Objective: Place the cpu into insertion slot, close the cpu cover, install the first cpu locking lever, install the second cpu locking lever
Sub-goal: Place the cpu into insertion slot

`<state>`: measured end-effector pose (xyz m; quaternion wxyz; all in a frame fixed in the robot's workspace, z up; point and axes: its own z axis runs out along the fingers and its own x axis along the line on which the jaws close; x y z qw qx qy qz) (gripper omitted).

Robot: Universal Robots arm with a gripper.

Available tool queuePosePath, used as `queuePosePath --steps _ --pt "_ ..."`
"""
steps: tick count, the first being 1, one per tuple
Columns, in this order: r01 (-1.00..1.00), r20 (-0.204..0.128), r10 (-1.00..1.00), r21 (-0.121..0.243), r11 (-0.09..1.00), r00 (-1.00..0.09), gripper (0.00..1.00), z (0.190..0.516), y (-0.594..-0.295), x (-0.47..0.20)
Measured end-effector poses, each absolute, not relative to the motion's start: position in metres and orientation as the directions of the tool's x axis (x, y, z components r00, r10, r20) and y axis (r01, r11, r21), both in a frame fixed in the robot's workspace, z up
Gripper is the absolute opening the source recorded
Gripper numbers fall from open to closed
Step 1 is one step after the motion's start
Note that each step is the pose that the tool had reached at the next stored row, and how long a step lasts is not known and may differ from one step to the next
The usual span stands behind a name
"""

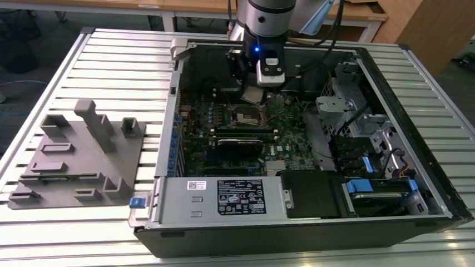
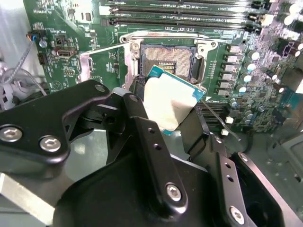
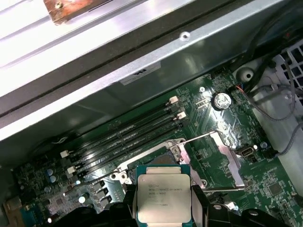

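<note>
1. Gripper [image 2: 166, 106] clenched on the cpu [image 2: 173, 97], one finger [image 2: 137, 118] pressing each of two opposite edges; its dull metal top faces the first wrist view.
2. The cpu hangs just above the insertion slot [image 2: 165, 59], apart from it, and the slot lies bare on the green board [image 2: 71, 19].
3. The cpu cover [image 3: 231, 161] is swung open beside the slot.
4. In the exterior view, the arm reaches into an open computer case [image 1: 297, 239] on a slatted surface [image 1: 74, 67], with a grey fixture block [image 1: 74, 156] at the exterior view's left.
</note>
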<state>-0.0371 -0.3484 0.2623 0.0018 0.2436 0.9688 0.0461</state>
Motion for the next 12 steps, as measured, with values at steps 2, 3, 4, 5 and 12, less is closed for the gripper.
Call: queuePosePath --steps 2,3,4,5,12 --pt "0.501 0.019 0.502 0.090 0.861 -0.865 0.54 0.2620 -0.3484 -0.0370" --pt "0.516 0.019 0.517 0.090 0.852 -0.856 0.54 0.2619 -0.3484 -0.0370" --pt "0.533 0.019 0.533 0.090 0.841 -0.846 0.54 0.2618 -0.3484 -0.0370" --pt "0.548 0.019 0.548 0.090 0.832 -0.836 0.54 0.2616 -0.3484 -0.0370" --pt "0.573 0.019 0.574 0.090 0.814 -0.819 0.54 0.2614 -0.3484 -0.0370"
